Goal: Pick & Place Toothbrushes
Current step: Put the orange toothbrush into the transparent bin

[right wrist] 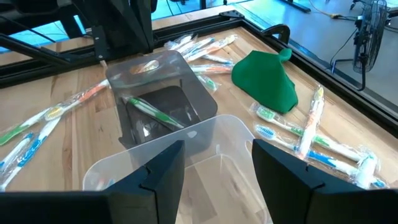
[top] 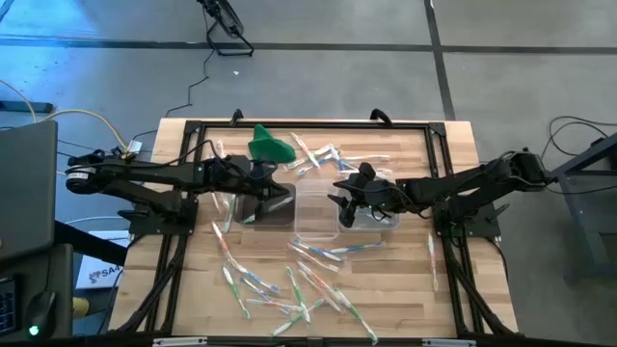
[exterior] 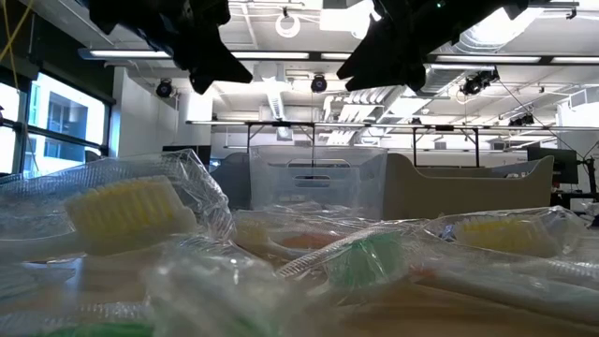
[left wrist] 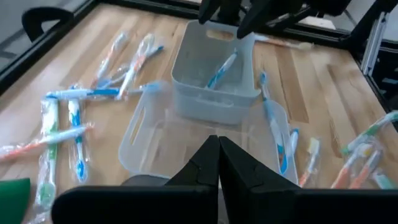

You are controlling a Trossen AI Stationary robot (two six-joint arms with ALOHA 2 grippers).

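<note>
Hovering over the three clear tubs at worktop [top: 405,280] centre, both arms. Left hand [top: 262,185] sits above the left tub [top: 258,204], fingers pressed together with nothing between them. Right hand [top: 349,198] sits above the right tub [top: 371,214], fingers partly open, empty.

Toothbrushes [top: 289,289] lie mostly loose: big scatter at 6 o'clock of the tubs, a smaller bunch [top: 323,154] at 12 o'clock beside the green cloth lump [top: 270,146], one stray at 4 o'clock near the right frame rail. Middle tub [top: 316,207] looks empty.

Handling, my read: light, stiff sticks in crinkly clear wrap, so slippery, and likely to skate or swing if nipped at an end. Best pinch is mid-handle, across the narrow width, picking one that lies apart from its neighbours. Not fragile.

View differences:
- Right wrist view shows a green brush [right wrist: 152,112] already lying in the left tub; high view shows it too.
- Left wrist view shows a blue brush [left wrist: 221,70] inside the right tub, plus another blue one lying along the tub's outer side.
- Low view only gives wrapped bristle heads up close and both hands hanging clear above the tubs; no layout.
- High view alone gives the full spread.
</note>
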